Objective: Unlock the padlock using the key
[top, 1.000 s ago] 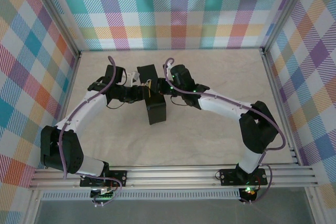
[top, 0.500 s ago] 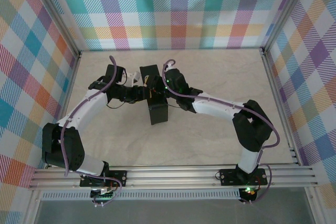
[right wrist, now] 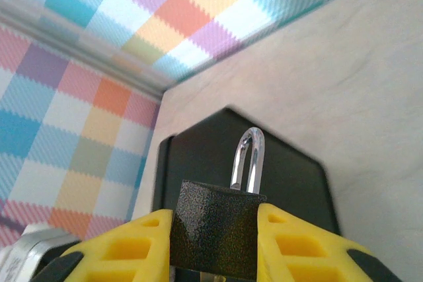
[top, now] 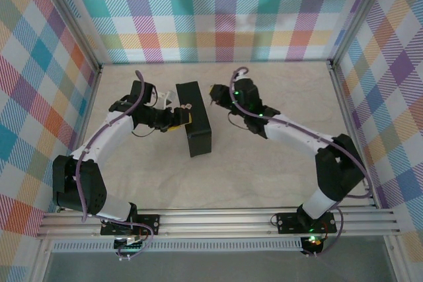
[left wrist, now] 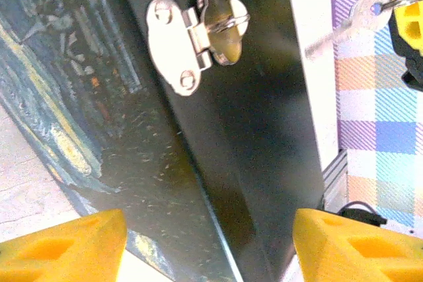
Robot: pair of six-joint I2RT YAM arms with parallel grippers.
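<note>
The dark painted tin [top: 196, 123] lies mid-frame in the top view. The left gripper [top: 177, 120] sits at its left flank, yellow fingers [left wrist: 63, 242] spread wide at the lower corners of the left wrist view with the tin's wall between them. This is likely a brace against sliding, though whether the pads touch cannot be told. The right gripper [top: 215, 92] hangs to the upper right of the tin, apart from it, its fingers closed against the sides of the padlock [right wrist: 218, 219], shackle upward. I judge this hold leaves the keyhole end free. The silver hasp [left wrist: 192, 34], at the top of the left wrist view, carries no lock. The key [left wrist: 344, 28] shows at that view's upper right beside a yellow finger, but what holds it is cut off by the frame edge. The padlock's underside is hidden, its body reads dark, and whether the shackle is sprung is unclear.
</note>
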